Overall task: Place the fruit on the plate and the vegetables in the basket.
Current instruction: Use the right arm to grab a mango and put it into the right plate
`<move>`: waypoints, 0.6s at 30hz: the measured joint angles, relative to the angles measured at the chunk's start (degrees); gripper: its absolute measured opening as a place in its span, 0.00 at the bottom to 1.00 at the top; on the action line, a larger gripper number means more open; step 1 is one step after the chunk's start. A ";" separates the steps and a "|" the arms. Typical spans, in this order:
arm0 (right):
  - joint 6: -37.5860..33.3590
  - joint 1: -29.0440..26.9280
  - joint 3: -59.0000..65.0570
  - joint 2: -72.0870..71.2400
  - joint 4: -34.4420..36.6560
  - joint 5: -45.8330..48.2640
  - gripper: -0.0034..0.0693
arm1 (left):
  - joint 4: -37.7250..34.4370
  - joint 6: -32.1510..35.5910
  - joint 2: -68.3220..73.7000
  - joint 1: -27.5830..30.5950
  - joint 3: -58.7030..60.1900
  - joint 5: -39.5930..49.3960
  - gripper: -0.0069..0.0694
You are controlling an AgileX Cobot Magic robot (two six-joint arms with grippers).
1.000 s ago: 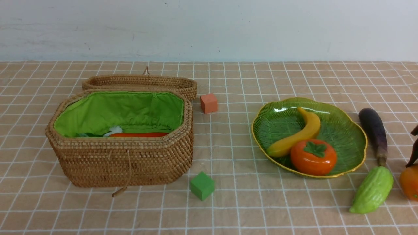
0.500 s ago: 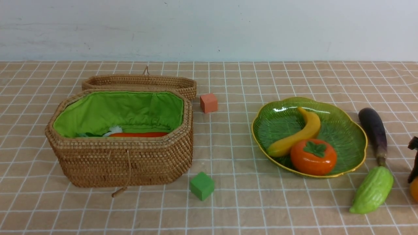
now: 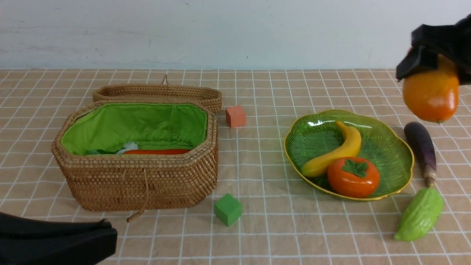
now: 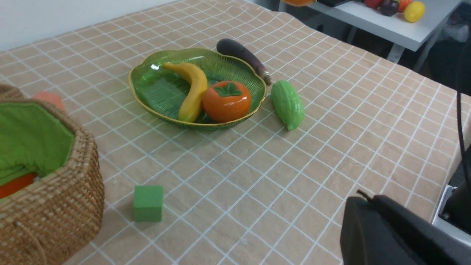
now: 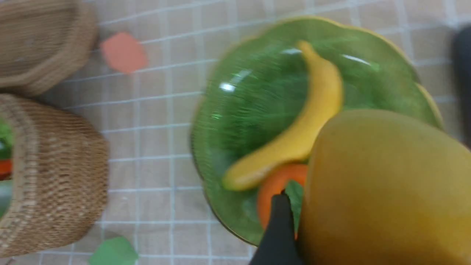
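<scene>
The mango [image 3: 431, 96] has left the counter [image 3: 257, 239] at the right edge and now hangs high in the air, clamped between the right jaws, up and to the right of the plate [image 3: 309, 140]. The left arm [image 3: 55, 244] has come into view at the near left corner, its jaws pressed together on nothing.

Two fruits already lie on the plate: one banana [image 3: 338, 152] across its middle and one round orange fruit [image 3: 353, 176] with a green cap touching it at the near side. The plate's right part is bare.

Just beside the plate's right rim lies one eggplant [image 3: 421, 147], and one green gourd [image 3: 419, 213] sits at its near tip. Both are on the counter, close under the mango's side of the plate.

The one basket [image 3: 140, 180] stands open well to the left, with a carrot [image 3: 158, 151] and a white radish [image 3: 128, 147] showing inside. Its lid [image 3: 158, 92] lies just behind it.

Two cubes stand between basket and plate: an orange cube [image 3: 235, 116] farther back and a green cube [image 3: 228, 209] nearer. A side table [image 4: 390, 18] with more fruit shows in the left wrist view.
</scene>
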 joint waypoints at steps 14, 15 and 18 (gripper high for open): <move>1.72 -0.33 -0.61 25.88 -12.05 -15.35 0.82 | 0.38 -1.23 0.07 0.00 0.00 1.49 0.08; 1.78 -0.33 -0.61 25.99 -12.11 -15.35 0.82 | 0.38 -1.23 0.07 0.00 0.00 1.49 0.08; 3.39 -0.33 -0.61 26.67 -12.24 -14.45 0.95 | 0.38 -1.23 0.07 0.00 0.00 1.55 0.08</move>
